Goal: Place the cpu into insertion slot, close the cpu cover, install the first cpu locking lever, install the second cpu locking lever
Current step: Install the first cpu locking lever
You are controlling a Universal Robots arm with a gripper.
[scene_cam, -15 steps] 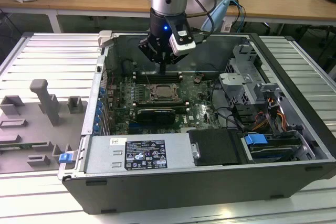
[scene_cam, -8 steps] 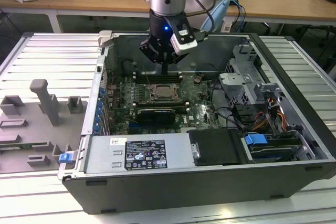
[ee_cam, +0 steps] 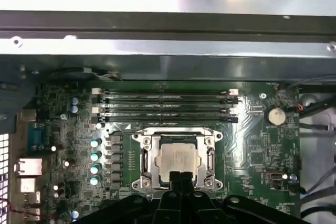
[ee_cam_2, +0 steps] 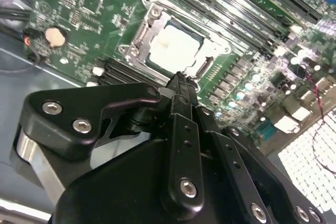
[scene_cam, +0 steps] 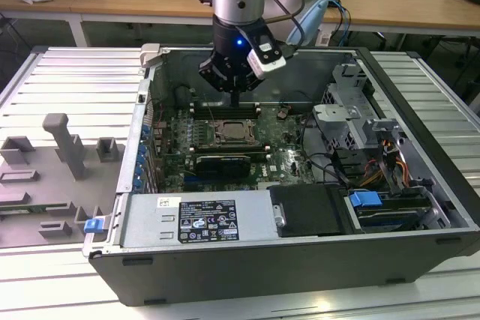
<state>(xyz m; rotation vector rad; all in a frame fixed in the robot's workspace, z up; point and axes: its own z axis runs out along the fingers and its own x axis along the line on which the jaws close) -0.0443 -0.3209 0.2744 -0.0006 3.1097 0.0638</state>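
**Cpu (scene_cam: 235, 131) seated in the socket, gripper (scene_cam: 235, 100) closed and empty above it**

In the exterior view, an open computer case (scene_cam: 300, 267) is seen lying on a ribbed metal table (scene_cam: 67, 73). A black label (scene_cam: 206, 220) is stuck on the grey power supply (scene_cam: 142, 222) at the near side. Symbols and lines of print are carried on it, but none can be made out. The gripper is held over the green circuit board (scene_cam: 281, 157), with its fingertips drawn together, nothing between them, and just above the far edge of the insertion slot (scene_cam: 223, 140). The cpu is seen as a pale square inside that slot.

In the second wrist view, the black fingers (ee_cam_2: 181, 114) are shown pressed against each other down to the tip (ee_cam_2: 178, 78). The tip is placed at the near rim of the socket, and whether it touches cannot be told. The cpu (ee_cam_2: 176, 48) is seated in the socket, and the cpu cover (ee_cam_2: 144, 38) is laid flat around it. A round coin battery (ee_cam_2: 54, 36) is seen well apart on the board.

In the first wrist view, faint marking is visible on the top of the cpu (ee_cam: 177, 158), though it cannot be read. The silvery cover (ee_cam: 147, 158) frames the chip on all sides. The closed fingertips (ee_cam: 181, 176) overlap the near edge of the frame, and the long memory slots (ee_cam: 165, 106) are seen beyond it
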